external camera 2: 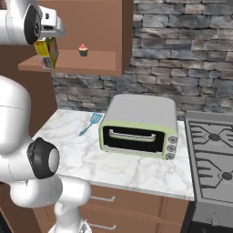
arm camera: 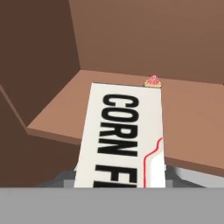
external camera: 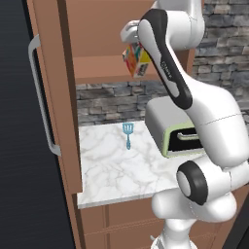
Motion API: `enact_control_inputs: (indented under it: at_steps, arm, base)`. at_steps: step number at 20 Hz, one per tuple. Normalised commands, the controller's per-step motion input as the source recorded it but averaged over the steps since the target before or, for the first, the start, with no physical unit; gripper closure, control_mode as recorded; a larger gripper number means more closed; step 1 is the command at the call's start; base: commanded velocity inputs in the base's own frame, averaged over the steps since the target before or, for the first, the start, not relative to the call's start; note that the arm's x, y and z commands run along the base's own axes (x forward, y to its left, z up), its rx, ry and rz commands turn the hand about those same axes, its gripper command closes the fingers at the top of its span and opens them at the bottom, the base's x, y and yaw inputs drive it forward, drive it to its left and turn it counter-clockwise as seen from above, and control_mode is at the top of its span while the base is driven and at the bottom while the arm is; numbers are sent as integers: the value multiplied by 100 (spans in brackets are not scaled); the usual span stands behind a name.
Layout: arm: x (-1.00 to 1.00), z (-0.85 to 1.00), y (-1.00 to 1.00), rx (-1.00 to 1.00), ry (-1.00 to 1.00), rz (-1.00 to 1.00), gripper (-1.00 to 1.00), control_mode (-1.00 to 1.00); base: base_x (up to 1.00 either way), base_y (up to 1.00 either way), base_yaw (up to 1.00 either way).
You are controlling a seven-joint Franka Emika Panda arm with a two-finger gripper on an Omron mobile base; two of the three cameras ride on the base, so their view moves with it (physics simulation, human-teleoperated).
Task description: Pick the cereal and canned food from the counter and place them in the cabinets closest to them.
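Already the first half of the job looked close to done: we saw the small yellow cardboard cereal box (external camera: 136,60) with red and multicoloured print raised off the white marble-look counter (external camera: 109,170) and held tilted at the front edge of the flat shelf of the open brown wooden wall cabinet (external camera: 99,29). The two-finger gripper (external camera 2: 49,32) was clenched on the box from above, and in the hand view the white face of the box, printed with large black letters, ran from between the fingers out over the shelf. We judged the box still had to be pushed in, set down and let go, and the canned food (which we could not find anywhere in these views) remained to be fetched and stored as well.

Inside the cabinet a small cupcake with pink topping (external camera 2: 83,49) stood further back on the shelf, well apart from the box but roughly in line with it in the hand view. The open cabinet door with its grey bar handle (external camera: 41,92) hung to the left of the arm. Down on the counter lay a blue spatula (external camera: 128,134) beside a pale green and grey toaster oven (external camera 2: 140,127), with a grey stovetop (external camera 2: 211,154) to its right
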Motion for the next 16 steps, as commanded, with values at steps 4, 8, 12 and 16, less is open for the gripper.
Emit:
enact_control_inputs:
  at_steps: [4,8,12,16]
  arm:
    - [31,0,0,0,0,-2,100,-100]
    - [28,0,0,0,0,-2,100,-100]
    - [23,0,1,0,0,-2,100,-100]
    - [21,0,2,0,-2,-3,100,-100]
  base:
    - [0,0,0]
    - [0,0,0]
    - [0,0,0]
    - [0,0,0]
